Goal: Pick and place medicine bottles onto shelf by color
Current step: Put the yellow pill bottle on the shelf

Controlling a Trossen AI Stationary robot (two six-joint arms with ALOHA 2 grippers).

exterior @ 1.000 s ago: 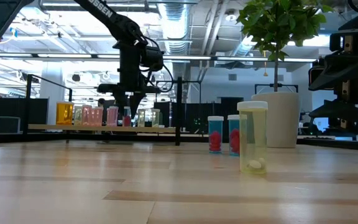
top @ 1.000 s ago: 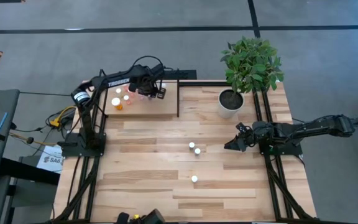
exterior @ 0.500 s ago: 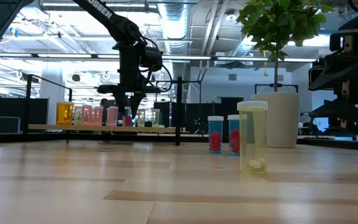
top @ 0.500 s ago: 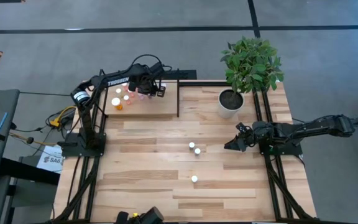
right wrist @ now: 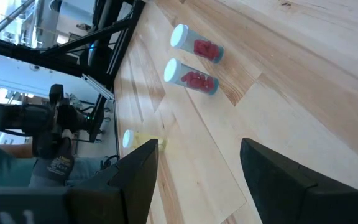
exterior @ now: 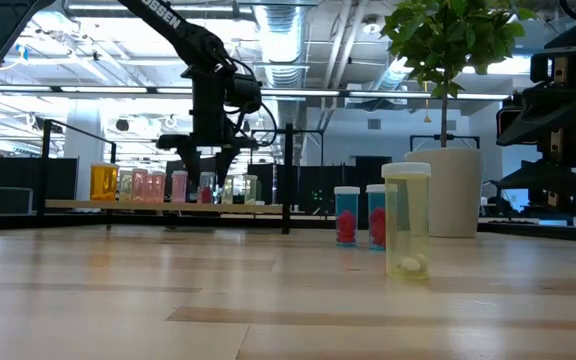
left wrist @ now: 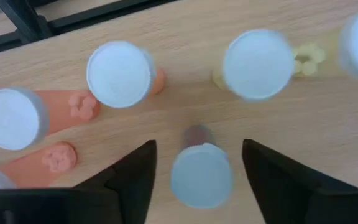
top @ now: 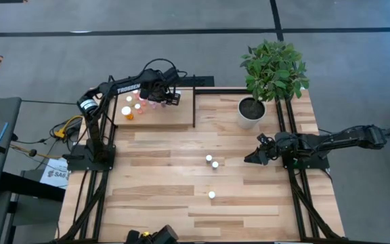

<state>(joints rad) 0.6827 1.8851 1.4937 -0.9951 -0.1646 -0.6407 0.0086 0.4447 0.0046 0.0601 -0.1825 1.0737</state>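
Left gripper (left wrist: 199, 163), jaws spread and clear of a white-capped bottle (left wrist: 201, 174) standing on the shelf (top: 175, 118). Right gripper (top: 254, 157) waits, spread and empty, near the table's (top: 161, 203) right edge.

A plank table (top: 181, 210) carries a white plant pot (top: 250, 112), three loose medicine bottles (top: 212, 162) mid-table, and the shelf (top: 175, 118) at its far left corner, lined with bottles.

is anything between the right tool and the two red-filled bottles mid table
Nothing visible. Only bare tabletop lies between the open right tool and the two red-filled bottles; the plant pot stands off to the side.
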